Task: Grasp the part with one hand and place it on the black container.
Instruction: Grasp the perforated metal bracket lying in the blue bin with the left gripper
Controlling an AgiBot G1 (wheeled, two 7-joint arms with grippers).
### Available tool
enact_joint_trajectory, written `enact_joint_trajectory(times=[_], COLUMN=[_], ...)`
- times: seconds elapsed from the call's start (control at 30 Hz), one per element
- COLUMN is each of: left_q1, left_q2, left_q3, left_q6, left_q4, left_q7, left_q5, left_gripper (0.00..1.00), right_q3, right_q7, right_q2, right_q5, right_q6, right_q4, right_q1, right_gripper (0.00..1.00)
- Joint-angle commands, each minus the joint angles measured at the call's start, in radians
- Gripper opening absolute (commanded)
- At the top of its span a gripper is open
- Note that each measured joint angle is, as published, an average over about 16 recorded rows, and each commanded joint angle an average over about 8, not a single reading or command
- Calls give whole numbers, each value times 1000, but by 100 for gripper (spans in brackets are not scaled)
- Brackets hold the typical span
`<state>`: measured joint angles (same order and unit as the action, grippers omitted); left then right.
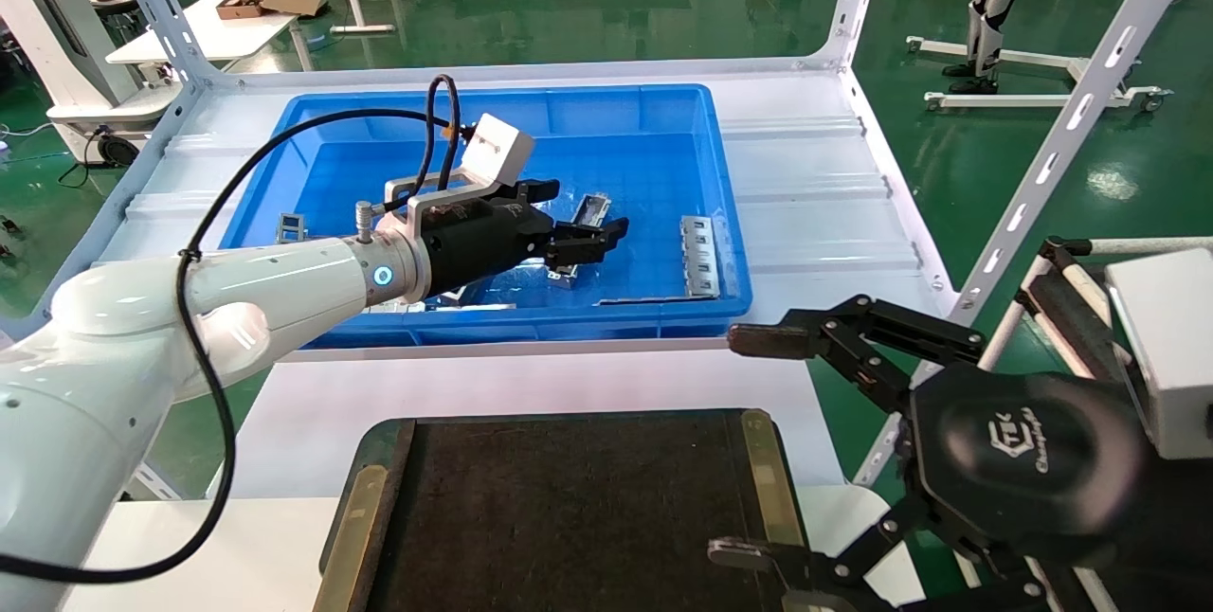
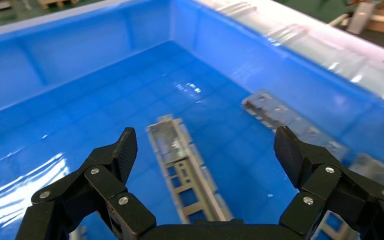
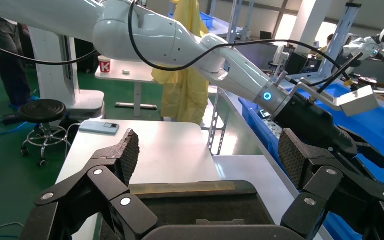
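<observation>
With its fingers spread wide, the left gripper point(image 2: 205, 150) should drop straight over the part point(image 2: 185, 167) lying mid-floor in the bin point(image 1: 313, 115), straddling its narrow width before closing.

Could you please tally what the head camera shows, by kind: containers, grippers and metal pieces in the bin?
Containers: 2, the blue bin and the black container
Grippers: 2, the left gripper and the right gripper, jaws open on both
Metal pieces: at least 3, the part, a ladder-like piece and a piece by the arm
Total: at least 7
</observation>
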<state>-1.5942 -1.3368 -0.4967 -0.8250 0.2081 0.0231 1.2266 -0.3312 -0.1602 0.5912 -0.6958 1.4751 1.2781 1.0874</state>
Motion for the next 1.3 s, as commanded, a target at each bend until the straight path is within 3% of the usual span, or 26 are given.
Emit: enact_joint_trajectory(times=[0.03, 0.07, 0.13, 0.33, 0.37, 1.3], left_q1=[-10, -11, -11, -5, -3, 42], left_q2=[-15, -17, -20, -25, -25, -28], left_q3=[2, 1, -3, -19, -21, -162], left_q6=[21, 28, 38, 70, 76, 176], left_q4=[-39, -46, -56, -60, -59, 13], left_q7=[15, 18, 22, 24, 22, -64], left_q5=[-4, -6, -10, -25, -29, -126], left_gripper=[100, 100, 85, 10, 3, 0], right_q3=[0, 0, 0, 0, 0, -1], right_q7=[0, 0, 0, 0, 0, 1], right_q2=[0, 0, 0, 0, 0, 0], right_q5=[0, 0, 0, 0, 0, 1], right_q6=[0, 0, 0, 0, 0, 0], right_q4=[0, 0, 0, 0, 0, 0], right_q1=[0, 0, 0, 0, 0, 0], right_gripper=[100, 100, 81, 6, 0, 0])
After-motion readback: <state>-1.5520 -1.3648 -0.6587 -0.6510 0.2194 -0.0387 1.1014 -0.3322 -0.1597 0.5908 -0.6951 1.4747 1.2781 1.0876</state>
